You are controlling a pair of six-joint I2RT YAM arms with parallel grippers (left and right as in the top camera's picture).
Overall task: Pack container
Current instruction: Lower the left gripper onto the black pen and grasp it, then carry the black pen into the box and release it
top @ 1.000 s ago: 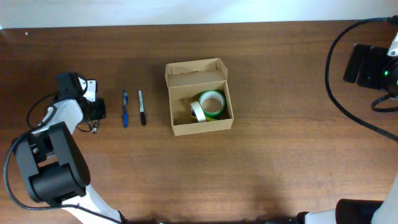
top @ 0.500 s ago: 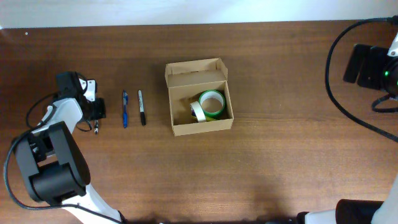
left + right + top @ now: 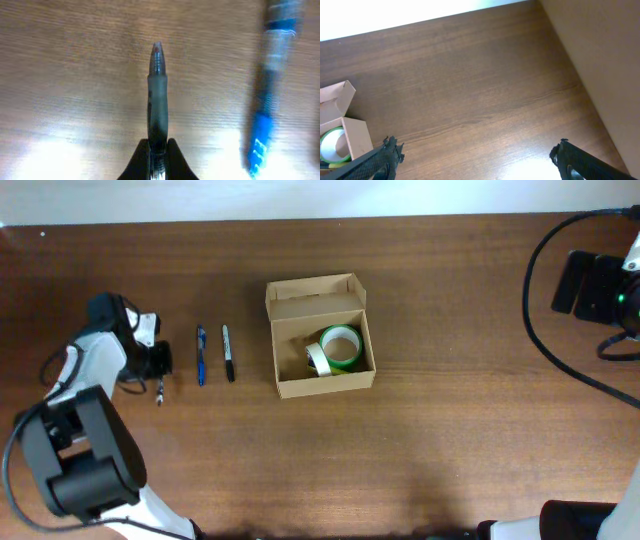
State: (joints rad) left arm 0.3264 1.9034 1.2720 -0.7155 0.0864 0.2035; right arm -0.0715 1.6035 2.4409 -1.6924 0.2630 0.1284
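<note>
The container (image 3: 287,388) is an open tan cardboard box mid-table, flap lid folded back. Inside lie a green tape roll (image 3: 341,346) and a cream tape roll (image 3: 317,360). A blue pen (image 3: 200,355) and a black marker (image 3: 228,353) lie left of it. My left gripper (image 3: 155,362), left of the blue pen, is shut on a clear grey pen (image 3: 157,95), tip pointing away over the table; the blue pen (image 3: 267,90) is blurred at its right. My right gripper (image 3: 477,160) is open and empty at the far right, away from the box (image 3: 342,132).
The right arm's black body and cables (image 3: 595,285) sit at the table's right edge. The left arm's base (image 3: 228,539) stands at the front left. A tan wall panel (image 3: 600,60) rises beside the table on the right.
My left gripper has shifted slightly, and the held pen now sticks out a little further toward the front. The right arm and the box have not moved.
</note>
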